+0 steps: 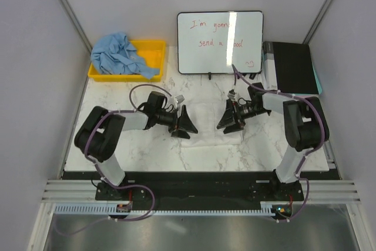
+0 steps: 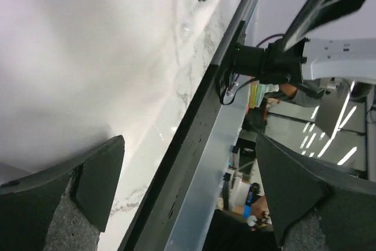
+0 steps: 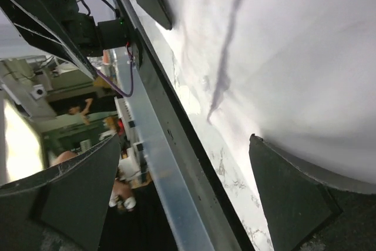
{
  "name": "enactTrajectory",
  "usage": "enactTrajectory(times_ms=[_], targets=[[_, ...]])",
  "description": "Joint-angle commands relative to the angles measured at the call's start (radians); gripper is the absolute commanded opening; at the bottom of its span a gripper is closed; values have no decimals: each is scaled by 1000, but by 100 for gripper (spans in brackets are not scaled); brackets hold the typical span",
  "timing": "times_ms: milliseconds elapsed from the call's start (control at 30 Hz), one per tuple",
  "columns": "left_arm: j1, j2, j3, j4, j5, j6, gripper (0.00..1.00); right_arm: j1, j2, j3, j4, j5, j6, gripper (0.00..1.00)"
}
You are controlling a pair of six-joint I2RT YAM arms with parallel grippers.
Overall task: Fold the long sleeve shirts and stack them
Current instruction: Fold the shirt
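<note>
The white long sleeve shirt [image 1: 207, 114] lies flat as a compact folded patch on the marble table [image 1: 135, 151] between the two grippers. My left gripper [image 1: 185, 124] stands open at its left edge and my right gripper [image 1: 232, 120] stands open at its right edge. The left wrist view shows white cloth [image 2: 76, 57] beyond the open left gripper [image 2: 188, 198], nothing between the fingers [image 2: 97, 180]. In the right wrist view the white cloth [image 3: 294, 45] lies by the open right gripper [image 3: 182, 198], which also holds nothing. The light blue shirt [image 1: 120, 54] sits crumpled in the yellow bin [image 1: 154, 48].
A whiteboard [image 1: 220, 41] with red writing stands at the back centre. A dark box [image 1: 294, 66] sits at the back right. The table's black front edge [image 2: 194, 145] and a metal rail [image 3: 158, 168] run close by both grippers. Grey walls close in left and right.
</note>
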Motion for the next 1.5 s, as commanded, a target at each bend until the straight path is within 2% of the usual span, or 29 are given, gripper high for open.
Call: enactTrajectory(times_ms=[0, 100, 133, 233, 367, 533, 667, 700, 767, 833, 867, 900, 1000, 1067, 1200, 1467], targets=[[-36, -217, -77, 144, 76, 61, 99, 24, -241, -67, 62, -5, -31, 98], [-99, -205, -126, 294, 69, -54, 99, 105, -283, -136, 247, -7, 134, 98], [-117, -185, -131, 331, 64, -72, 99, 115, -275, -141, 259, -7, 142, 98], [-121, -113, -155, 432, 44, -135, 99, 129, -234, -159, 260, 3, 114, 98], [-92, -3, -145, 451, 16, -115, 99, 95, -90, -178, 250, 15, 38, 98], [-50, 36, -179, 449, 13, -114, 99, 12, 7, -152, 100, 53, -129, 98], [-44, -76, -205, 370, 58, -53, 99, -3, -51, -84, -130, 15, -328, 98], [-44, -161, -188, 280, 78, -4, 99, -12, -77, -40, -185, -5, -304, 98], [-44, -238, -163, 258, 105, 10, 99, -18, -144, 11, -197, -23, -244, 98], [-44, -283, -79, 215, 95, 0, 99, -20, -162, 86, -151, -40, -175, 98], [-44, -276, -42, 210, 90, -2, 99, -20, -157, 115, -43, -40, -125, 98], [-44, -235, 28, 210, 67, -11, 99, -17, -152, 118, 36, -37, 23, 98], [-44, -123, 167, 215, 27, -43, 99, -6, -102, 130, 316, -14, 240, 98], [-44, -6, 217, 269, 18, -77, 99, 4, -29, 158, 383, -7, 291, 98], [-36, 128, 281, 317, -14, -88, 99, 6, 71, 197, 457, 1, 318, 98], [83, 306, 217, 360, -77, -94, 99, -80, 246, 201, 417, 45, 175, 98]])
